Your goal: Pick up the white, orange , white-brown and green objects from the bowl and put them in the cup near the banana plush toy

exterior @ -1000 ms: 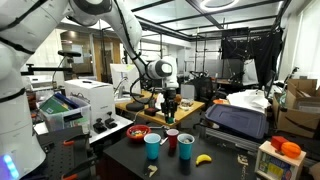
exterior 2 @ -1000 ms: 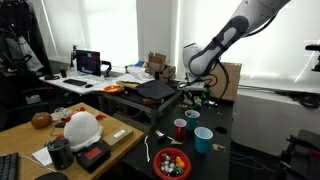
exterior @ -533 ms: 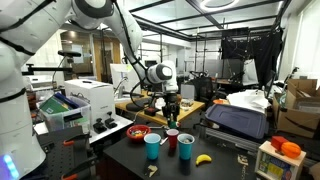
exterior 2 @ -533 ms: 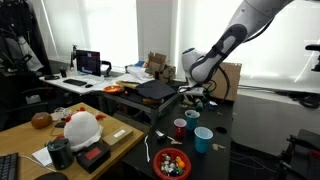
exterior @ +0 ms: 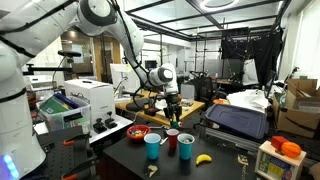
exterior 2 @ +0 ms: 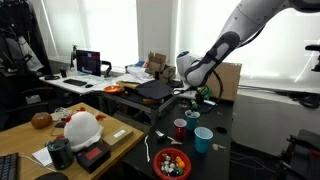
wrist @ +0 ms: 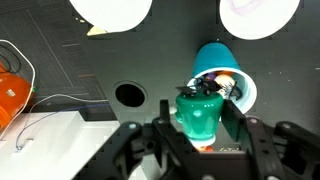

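Green object (wrist: 197, 110) is pinched in the hand (wrist: 200, 123), up over the counter (wrist: 150, 60); red bowl (exterior 2: 156, 164) has colourful bits (exterior 2: 172, 161) inside.

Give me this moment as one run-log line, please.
phase: carry | gripper: shut on green object | location: raised, beside blue cup | released: no

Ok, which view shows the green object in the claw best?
The wrist view: the green object fills the middle, gripped by the claw, with a blue cup behind it. In both exterior views it is at most a speck at the distant claw, too small to judge.
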You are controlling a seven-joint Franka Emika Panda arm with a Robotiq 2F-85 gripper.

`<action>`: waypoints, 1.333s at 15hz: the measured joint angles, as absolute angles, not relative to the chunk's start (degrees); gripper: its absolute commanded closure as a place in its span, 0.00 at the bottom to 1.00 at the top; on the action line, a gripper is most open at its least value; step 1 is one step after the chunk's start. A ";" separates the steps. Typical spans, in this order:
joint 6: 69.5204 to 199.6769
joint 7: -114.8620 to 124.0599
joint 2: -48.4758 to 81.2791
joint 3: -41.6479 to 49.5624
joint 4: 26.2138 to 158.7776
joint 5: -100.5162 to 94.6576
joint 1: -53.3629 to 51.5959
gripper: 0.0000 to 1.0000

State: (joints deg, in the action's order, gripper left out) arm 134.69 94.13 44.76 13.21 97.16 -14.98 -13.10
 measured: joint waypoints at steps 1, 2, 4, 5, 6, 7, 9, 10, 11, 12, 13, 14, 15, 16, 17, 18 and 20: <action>134.68 94.13 44.76 13.38 96.51 -14.98 -13.08 0.70; 134.67 94.13 44.74 13.63 95.85 -14.98 -13.05 0.70; 134.67 94.13 44.52 14.25 94.88 -14.98 -12.98 0.70; 134.66 94.13 44.34 14.48 94.59 -14.97 -12.84 0.70; 134.66 94.13 44.16 14.57 94.36 -14.97 -12.58 0.70; 134.66 94.13 44.07 14.60 94.21 -14.97 -12.31 0.70; 134.66 94.13 44.10 14.60 94.13 -14.96 -11.79 0.70; 134.66 94.13 44.20 14.63 94.13 -14.96 -11.66 0.70; 134.66 94.13 44.35 14.68 94.12 -14.96 -11.61 0.70; 134.66 94.13 44.58 14.73 94.07 -14.96 -11.60 0.70; 134.66 94.13 44.89 14.76 93.96 -14.96 -11.60 0.70; 134.66 94.17 45.25 14.77 93.83 -14.96 -11.60 0.70; 134.66 94.41 45.73 14.81 93.54 -14.96 -11.60 0.70; 134.66 94.87 46.32 14.86 93.17 -14.97 -11.60 0.70; 134.66 95.23 46.97 15.00 92.69 -14.97 -11.63 0.70; 134.66 95.96 47.71 15.20 92.11 -14.98 -11.66 0.70; 134.66 96.93 49.29 15.65 90.74 -14.98 -11.66 0.70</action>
